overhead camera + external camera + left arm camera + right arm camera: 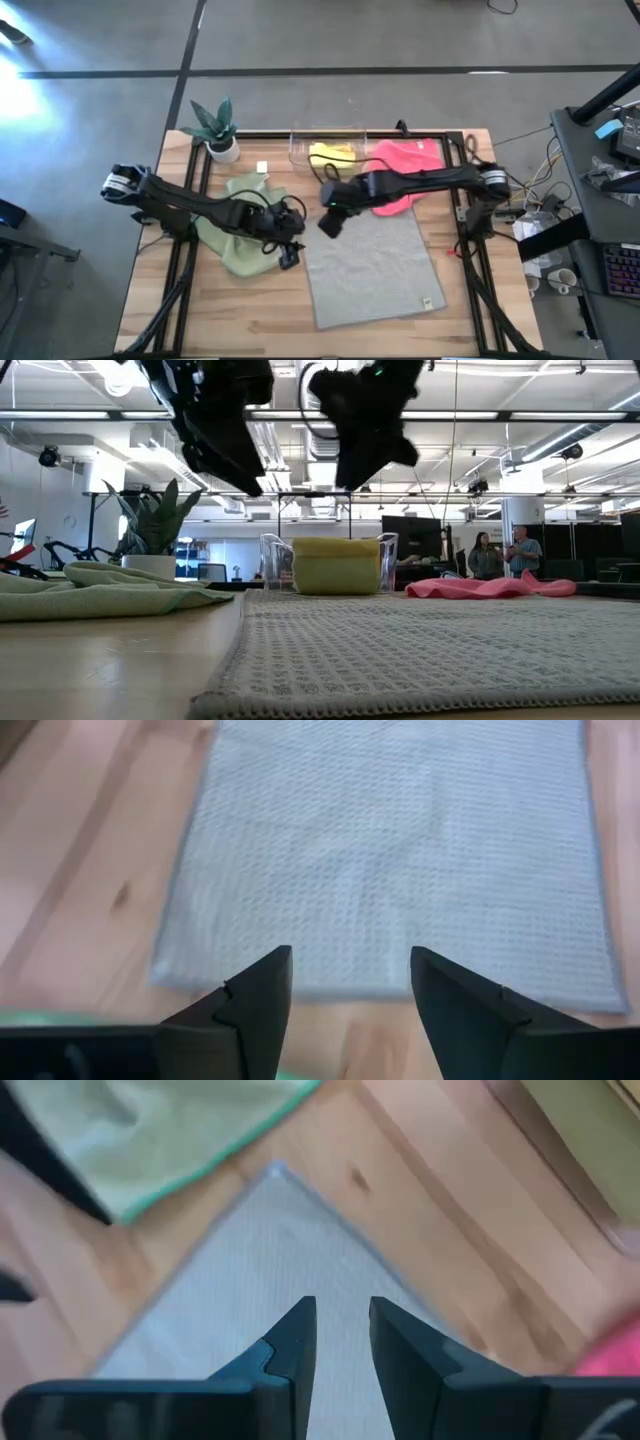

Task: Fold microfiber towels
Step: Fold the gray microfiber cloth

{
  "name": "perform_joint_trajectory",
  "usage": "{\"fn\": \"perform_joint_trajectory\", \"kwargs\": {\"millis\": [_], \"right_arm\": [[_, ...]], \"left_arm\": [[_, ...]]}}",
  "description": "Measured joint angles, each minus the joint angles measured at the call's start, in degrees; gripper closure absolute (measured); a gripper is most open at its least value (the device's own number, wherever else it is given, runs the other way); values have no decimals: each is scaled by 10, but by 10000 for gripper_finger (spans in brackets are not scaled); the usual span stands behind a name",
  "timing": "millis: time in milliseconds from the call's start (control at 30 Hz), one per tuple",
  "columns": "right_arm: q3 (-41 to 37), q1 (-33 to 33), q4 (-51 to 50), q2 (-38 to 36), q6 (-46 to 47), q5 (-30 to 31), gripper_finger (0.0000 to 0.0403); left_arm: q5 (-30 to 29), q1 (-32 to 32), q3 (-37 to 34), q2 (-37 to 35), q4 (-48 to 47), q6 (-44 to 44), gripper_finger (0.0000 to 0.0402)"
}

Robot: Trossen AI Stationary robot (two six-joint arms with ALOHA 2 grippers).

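A light grey towel [370,262] lies spread flat on the table's middle. My left gripper [350,955] hovers open above its left edge [190,880], with nothing between the fingers. My right gripper [343,1305] hangs above the towel's far left corner [275,1175], its fingers a narrow gap apart and empty. A sage green towel [238,225] lies crumpled at the left, under my left arm. A hot pink towel [405,165] lies bunched at the far right. A yellow towel [330,152] sits in the clear bin [272,560].
A potted plant [218,130] stands at the far left corner. The clear bin stands at the far edge's middle. Bare wood [220,310] shows near the front left. In the low view both grippers [300,440] hang well above the table; people stand far off in the room [500,555].
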Motion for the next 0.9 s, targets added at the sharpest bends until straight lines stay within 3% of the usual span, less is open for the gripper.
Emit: {"fn": "perform_joint_trajectory", "kwargs": {"millis": [200, 467, 700, 900], "right_arm": [[-85, 26, 1, -112, 0, 1, 315], [-213, 64, 31, -200, 62, 25, 314], [-280, 86, 38, -240, 102, 24, 316], [-306, 110, 39, -254, 125, 24, 316]], "left_arm": [[-9, -15, 1, 65, 97, 0, 213], [-28, -40, 3, 144, 152, -40, 213], [-26, -54, 4, 208, 156, -67, 213], [-29, -53, 5, 217, 115, -67, 213]]}}
